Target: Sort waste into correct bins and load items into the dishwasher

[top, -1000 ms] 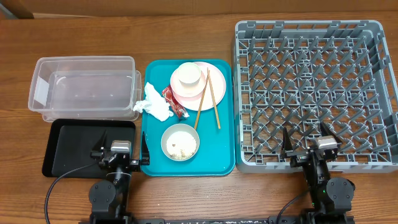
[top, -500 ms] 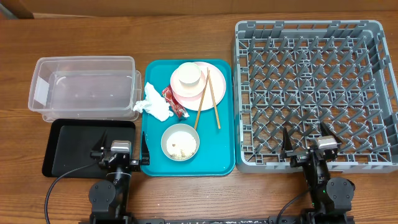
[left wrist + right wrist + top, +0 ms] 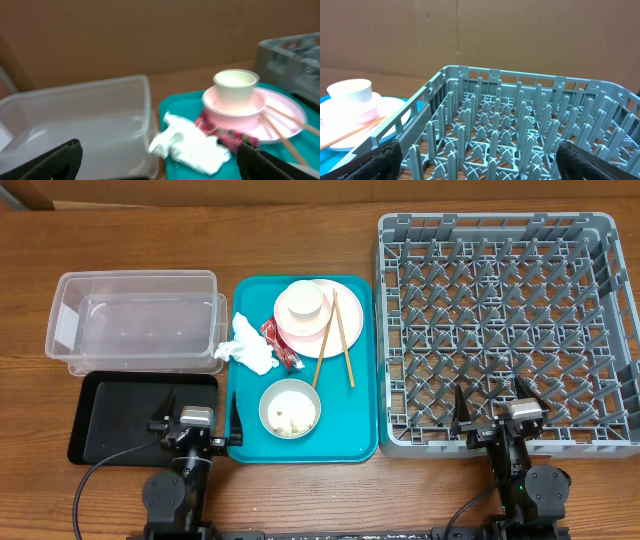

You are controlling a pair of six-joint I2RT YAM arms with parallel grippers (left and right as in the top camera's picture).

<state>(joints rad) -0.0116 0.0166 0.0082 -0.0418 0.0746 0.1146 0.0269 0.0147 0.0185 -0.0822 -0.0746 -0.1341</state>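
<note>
On the teal tray lie a crumpled white tissue (image 3: 250,350) (image 3: 192,146) and a red wrapper (image 3: 281,344) (image 3: 226,136). A white cup (image 3: 303,301) (image 3: 236,85) (image 3: 350,90) stands in a pink bowl on the pink plate (image 3: 322,335) (image 3: 235,107). A white bowl (image 3: 290,408) holds rice scraps. The clear tub (image 3: 130,330) (image 3: 75,125) and black tray (image 3: 120,415) are at the left, and the grey rack (image 3: 505,310) (image 3: 520,125) is at the right. My left gripper (image 3: 196,418) (image 3: 160,165) is open over the black tray's right end and holds nothing. My right gripper (image 3: 492,408) (image 3: 480,160) is open over the rack's near edge and holds nothing.
Two wooden chopsticks (image 3: 338,340) (image 3: 285,125) lean across the pink plate onto the teal tray (image 3: 360,430). The tub stands just behind the black tray. A brown cardboard wall rises behind the table in both wrist views.
The left gripper has shifted very slightly toward the table's near edge. Nothing else has moved.
</note>
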